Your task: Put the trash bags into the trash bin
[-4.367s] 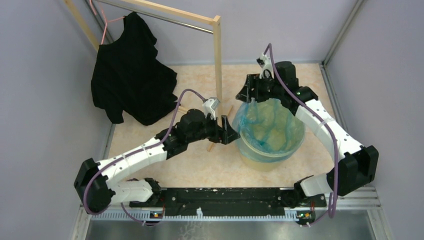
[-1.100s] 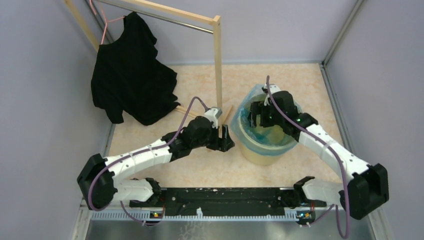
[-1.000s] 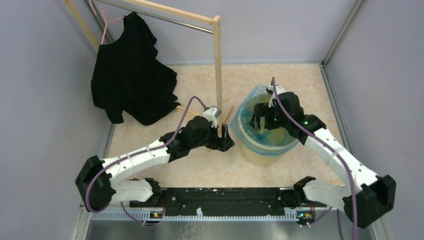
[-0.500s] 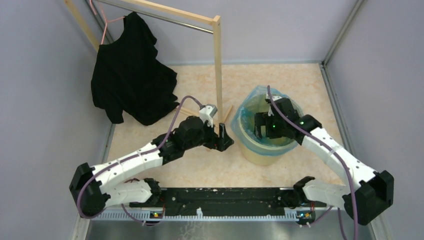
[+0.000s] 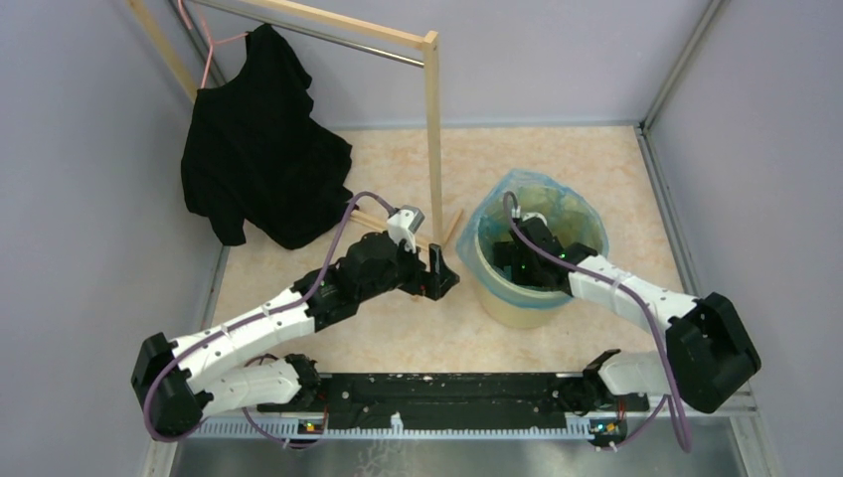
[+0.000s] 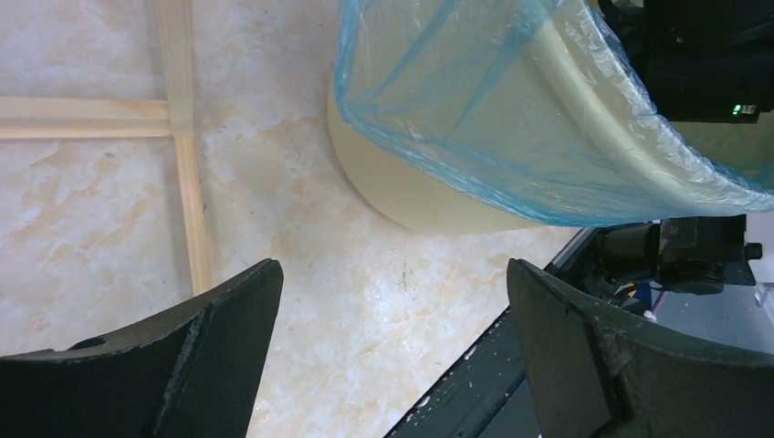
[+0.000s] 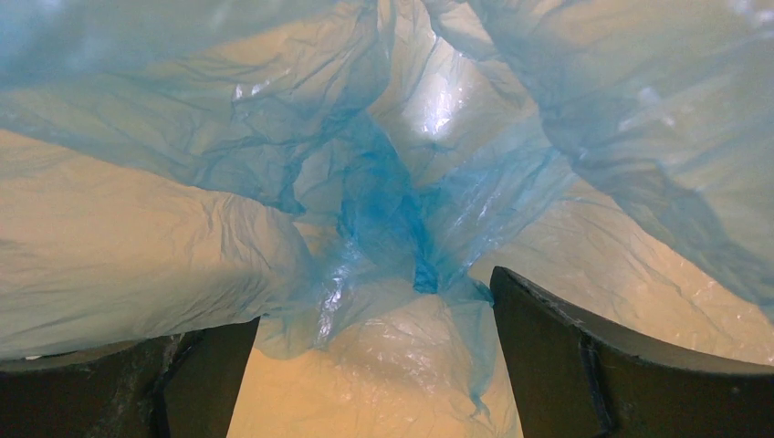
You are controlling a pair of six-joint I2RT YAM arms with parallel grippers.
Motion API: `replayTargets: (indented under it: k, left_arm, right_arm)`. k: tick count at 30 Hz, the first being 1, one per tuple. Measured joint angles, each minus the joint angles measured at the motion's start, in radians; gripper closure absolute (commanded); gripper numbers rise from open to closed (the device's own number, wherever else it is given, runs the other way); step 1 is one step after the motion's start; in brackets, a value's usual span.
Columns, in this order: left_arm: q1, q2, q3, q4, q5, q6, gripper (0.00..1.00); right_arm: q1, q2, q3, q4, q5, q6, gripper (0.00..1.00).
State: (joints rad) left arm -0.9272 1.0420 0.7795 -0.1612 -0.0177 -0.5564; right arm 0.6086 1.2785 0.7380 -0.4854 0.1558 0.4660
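Trash bag (image 6: 475, 100) of thin blue film lines the pale yellow trash bin (image 5: 517, 308), lapped over its rim, the right gripper (image 7: 374, 310) spread wide inside it, seemingly empty, the left gripper (image 6: 392, 283) spread wide just beside the bin, gripping nothing.

Thin blue plastic film for the trash bag (image 7: 383, 210), translucent, crinkled and glossy; smooth matt pale yellow plastic for the trash bin (image 6: 411, 196). Bare light wood for the rack (image 5: 433, 129), soft matt black cloth for the garment (image 5: 258, 139). Smooth beige stone pattern for the table top (image 6: 91, 210), slightly shiny.
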Motion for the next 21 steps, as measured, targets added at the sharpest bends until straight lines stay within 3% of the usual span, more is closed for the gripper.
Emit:
replayTargets:
  k: [14,21]
  left_arm:
    - [0.000,0.005,0.000,-0.011,-0.027,0.007,0.01]
    - [0.000,0.017,0.000,-0.021,-0.025,-0.012,0.01]
  right_arm:
    - [0.000,-0.167,0.149,-0.130,0.003,-0.033,0.06]
    - [0.001,-0.033,0.079,-0.047,-0.008,-0.030,0.08]
